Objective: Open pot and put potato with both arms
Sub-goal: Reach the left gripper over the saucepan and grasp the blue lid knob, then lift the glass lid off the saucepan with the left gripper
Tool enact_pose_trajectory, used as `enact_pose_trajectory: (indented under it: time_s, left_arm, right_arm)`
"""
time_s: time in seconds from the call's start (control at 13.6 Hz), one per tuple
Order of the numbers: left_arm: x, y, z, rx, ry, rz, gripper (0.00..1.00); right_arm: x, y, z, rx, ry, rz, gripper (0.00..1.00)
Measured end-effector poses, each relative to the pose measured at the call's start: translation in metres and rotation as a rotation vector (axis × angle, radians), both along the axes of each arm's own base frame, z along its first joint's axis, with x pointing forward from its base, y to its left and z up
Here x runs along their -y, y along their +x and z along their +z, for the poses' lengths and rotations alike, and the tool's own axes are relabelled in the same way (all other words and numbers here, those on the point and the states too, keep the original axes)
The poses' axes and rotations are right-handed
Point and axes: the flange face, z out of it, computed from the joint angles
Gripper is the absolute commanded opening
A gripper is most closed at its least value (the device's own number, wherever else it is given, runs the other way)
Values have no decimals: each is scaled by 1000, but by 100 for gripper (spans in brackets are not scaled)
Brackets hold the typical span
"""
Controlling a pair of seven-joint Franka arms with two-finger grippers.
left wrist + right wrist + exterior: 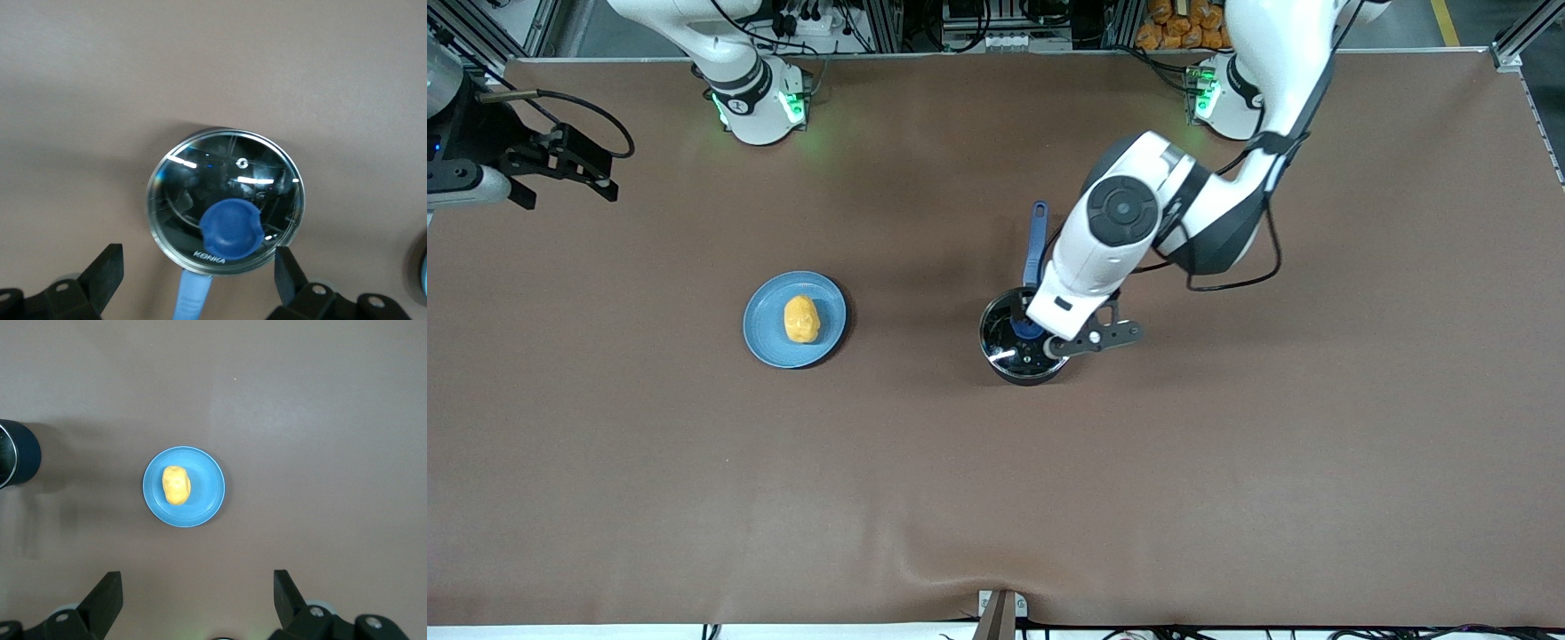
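Lid-lifting step in hand. Hung left gripper [199, 277], jaws apart, over pot [1021, 342], lid on. Waited right gripper [198, 600], jaws apart, above potato [801, 319] on plate [765, 333] toward right arm's end from pot. Needed next: descent onto knob [230, 227].

You are looking at a robotics lab, not a kitchen. A wide table [996, 498] under a brown cover fills the floor, and aluminium framing [889, 22] with loose cables [818, 18] lines its edge by the arm bases.
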Motion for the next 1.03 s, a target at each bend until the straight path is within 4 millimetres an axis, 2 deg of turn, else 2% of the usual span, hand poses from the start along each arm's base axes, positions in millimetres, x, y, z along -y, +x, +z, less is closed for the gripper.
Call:
enact_pose_trajectory:
  time_s: [0.22, 0.44, 1.03]
  left_arm:
    - [19, -1, -31, 8, 40, 8, 100]
    - [32, -2, -52, 17, 40, 7, 100]
    - [47, -12, -82, 34, 93, 10, 100]
  right_arm:
    - [1, 0, 0, 0, 0, -1, 100]
    - [4, 0, 0, 0, 0, -8, 100]
    - [9, 1, 0, -2, 0, -17, 100]
